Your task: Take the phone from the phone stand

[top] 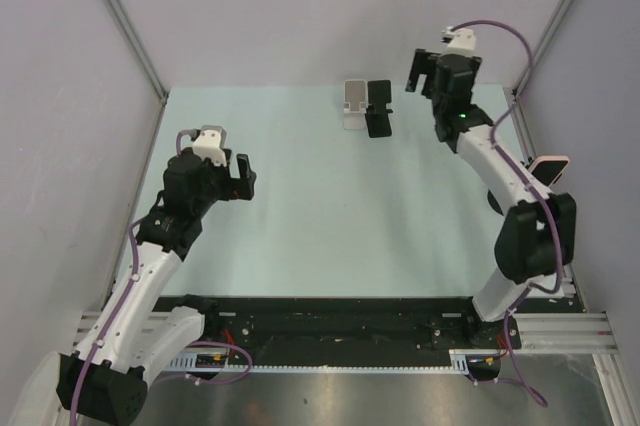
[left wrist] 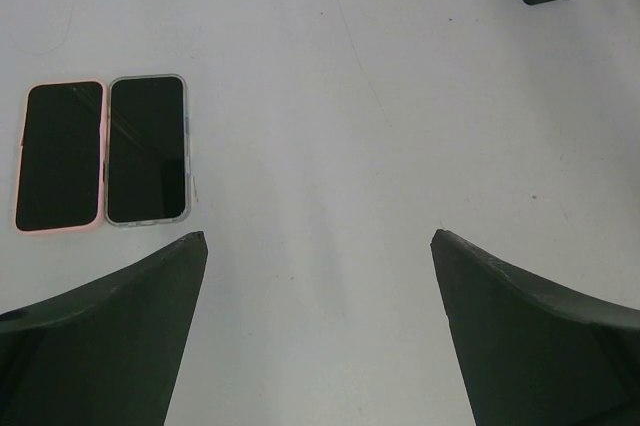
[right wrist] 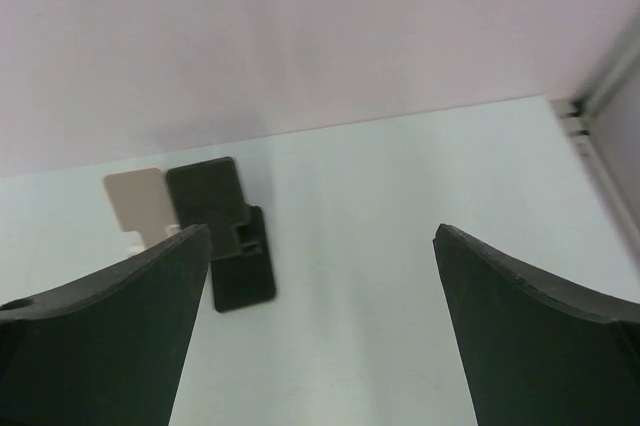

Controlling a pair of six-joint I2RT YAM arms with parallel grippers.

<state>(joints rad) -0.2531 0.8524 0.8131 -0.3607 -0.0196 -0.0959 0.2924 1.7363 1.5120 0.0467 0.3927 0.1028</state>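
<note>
We take the black plastic phone stand (top: 378, 111) at the far middle of the pale green table (top: 300, 236) as our mark. It carries nothing, and the pale beige phone stand (top: 353, 104) just beside it on the left is bare too. The phones we can place lie to the near left of the black stand, in the left wrist view: a pink-cased phone (left wrist: 58, 156) and a clear-cased phone (left wrist: 147, 149), flat, screens up, long edges side by side. This reads to us as a put-down spot kept apart from the stands; from above, the left arm hides them. A pink-edged slab (top: 549, 167) shows to the near right of the black stand, beside the right arm. It may be another phone, but its foot is hidden, so we cannot tell whether it sits on a stand. The left gripper (left wrist: 318, 238) hangs over bare table near-left of the black stand, its pincer wide and empty. The right gripper (right wrist: 322, 231) hovers raised just right of the black stand, pincer wide and empty, likely high enough to clear the stand's upright back. Room is generous on the near side of the black stand; the back wall (top: 330, 6) is close behind it, so we judge an approach from the front or above the safer one.
</note>
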